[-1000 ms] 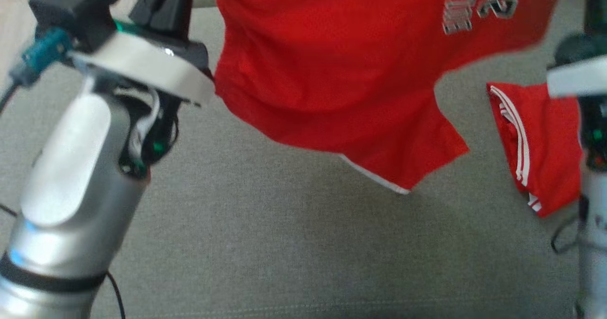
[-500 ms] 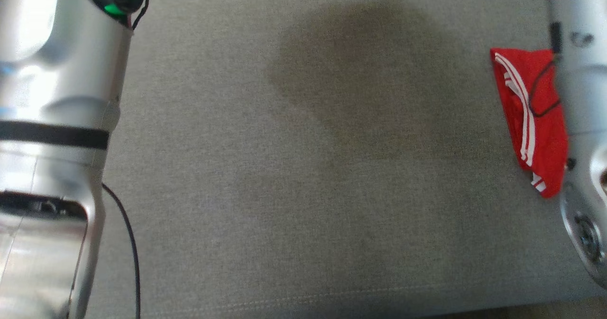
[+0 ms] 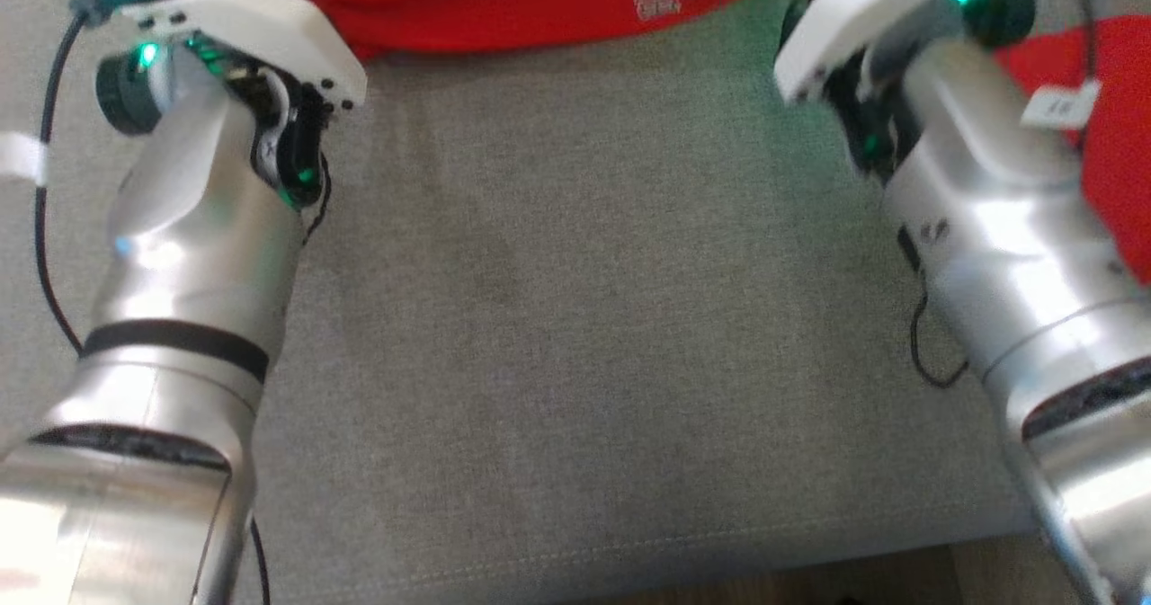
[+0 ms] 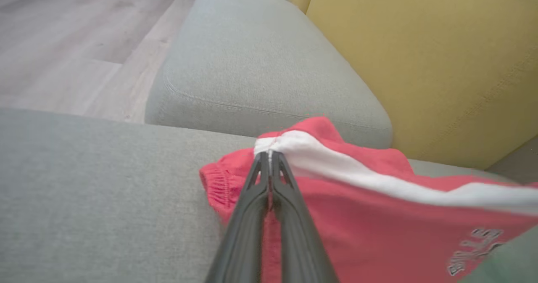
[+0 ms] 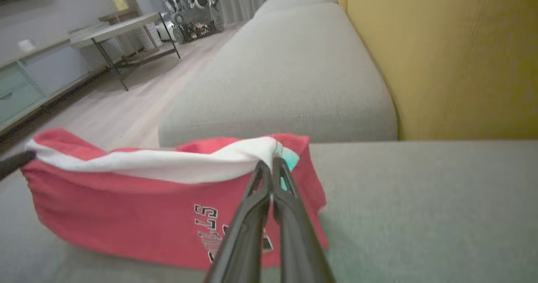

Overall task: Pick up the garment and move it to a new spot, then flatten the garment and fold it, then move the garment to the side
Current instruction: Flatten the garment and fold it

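The red fabric garment [image 5: 126, 215] with a white waistband [image 4: 378, 182] and printed lettering is stretched between my left end effector [image 4: 269, 154] and right end effector [image 5: 269, 162]. Both are clenched on that waistband, and the garment rests on the grey fabric sofa cushion [image 3: 584, 317]. A yellow backrest [image 4: 420, 64] stands beyond, and another red cloth [image 3: 1119, 155] lies beside my right arm.

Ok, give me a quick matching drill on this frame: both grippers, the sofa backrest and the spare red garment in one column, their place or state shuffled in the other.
Things:
1. left gripper
2. right gripper
3. sofa backrest
4. second red garment

States:
A. yellow, upright behind the grey seat
B. shut on the white band of the lettered red garment, beside a patch of it lit teal
C. lying on the seat by the right forearm
D. shut on the white band, beside a gathered red edge

Pairs: 1-D, 2-B, 3-A, 4-C.
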Motion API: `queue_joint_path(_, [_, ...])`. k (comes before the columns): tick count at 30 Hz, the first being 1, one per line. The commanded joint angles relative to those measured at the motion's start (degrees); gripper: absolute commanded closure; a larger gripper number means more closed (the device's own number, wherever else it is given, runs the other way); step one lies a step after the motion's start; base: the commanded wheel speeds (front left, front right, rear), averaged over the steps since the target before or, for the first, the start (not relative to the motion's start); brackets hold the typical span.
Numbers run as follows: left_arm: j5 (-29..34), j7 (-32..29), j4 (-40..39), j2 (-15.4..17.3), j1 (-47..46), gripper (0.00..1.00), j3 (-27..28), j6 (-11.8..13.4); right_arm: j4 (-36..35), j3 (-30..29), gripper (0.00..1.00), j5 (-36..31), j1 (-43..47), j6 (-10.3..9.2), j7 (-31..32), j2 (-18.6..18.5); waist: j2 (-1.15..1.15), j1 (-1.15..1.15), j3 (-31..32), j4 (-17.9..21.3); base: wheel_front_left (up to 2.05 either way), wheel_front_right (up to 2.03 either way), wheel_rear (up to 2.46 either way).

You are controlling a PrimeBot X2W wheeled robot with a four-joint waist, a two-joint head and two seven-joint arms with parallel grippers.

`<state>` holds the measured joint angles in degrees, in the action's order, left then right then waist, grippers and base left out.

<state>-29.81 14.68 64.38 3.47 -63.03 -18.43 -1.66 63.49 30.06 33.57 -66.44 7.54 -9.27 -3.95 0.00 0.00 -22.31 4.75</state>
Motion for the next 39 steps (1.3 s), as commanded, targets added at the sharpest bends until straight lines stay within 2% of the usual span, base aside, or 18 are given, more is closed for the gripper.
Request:
queue_joint_path(1, [0.08, 0.30, -2.19, 1.58, -1.24, 1.00, 1.53, -0.19, -1.54, 0.80, 1.00, 0.25, -0.17, -0.05, -0.74, 1.05, 0.00, 0.00, -0.50, 0.11, 0.00, 0.00, 0.00])
queue_joint_path(6, [0.45, 0.31, -9.84, 0.70, 8.55, 1.00, 5.10, -2.69, -1.81, 4.63, 1.00, 2.76, 8.02, -0.05, -4.09, 0.67, 0.00, 0.00, 0.12, -0.86, 0.00, 0.00, 0.00])
queue_joint_path(11, [2.86, 0.31, -19.14, -0.22, 21.67, 1.00, 6.42, -3.58, -8.30, 5.01, 1.00, 4.88, 18.53, -0.05, -5.64, -3.11, 0.00, 0.00, 2.24, -2.36, 0.00, 0.00, 0.00])
queue_joint_path(16, [4.53, 0.31, -29.20, -0.52, 34.05, 1.00, 6.40, -4.08, -21.41, -2.22, 1.00, 3.18, 32.11, -0.05, -5.71, -7.03, 0.00, 0.00, 4.26, -3.57, 0.00, 0.00, 0.00])
queue_joint_path(22, [6.23, 0.31, -41.31, -0.57, 46.98, 1.00, 6.95, -4.58, -34.90, -10.50, 1.00, -1.89, 50.18, -0.05, -5.72, -6.73, 0.00, 0.00, 7.56, -3.74, 0.00, 0.00, 0.00])
queue_joint_path(27, [7.27, 0.31, -48.05, -0.23, 56.46, 1.00, 7.96, -3.01, -46.56, -16.60, 1.00, -7.11, 62.31, -0.05, -1.79, -4.78, 0.00, 0.00, 10.59, -3.17, 0.00, 0.00, 0.00])
queue_joint_path(31, [6.86, -1.01, -53.57, -0.12, 63.67, 1.00, 7.81, -1.19, -56.78, -20.90, 1.00, -10.65, 70.90, -0.05, 4.63, -2.56, 0.00, 0.00, 12.59, -3.15, 0.00, 0.00, 0.00])
queue_joint_path(32, [6.57, -1.78, -56.88, -0.16, 66.82, 1.00, 7.37, -0.46, -61.24, -23.19, 1.00, -11.96, 74.68, -0.05, 7.60, -1.57, 0.00, 0.00, 13.28, -3.41, 0.00, 0.00, 0.00])
queue_joint_path(39, [6.19, -4.25, -65.35, -0.18, 76.22, 1.00, 6.42, 2.78, -73.14, -28.57, 1.00, -13.67, 85.01, -0.05, 15.43, 0.80, 0.00, 0.00, 16.78, -3.55, 0.00, 0.00, 0.00])
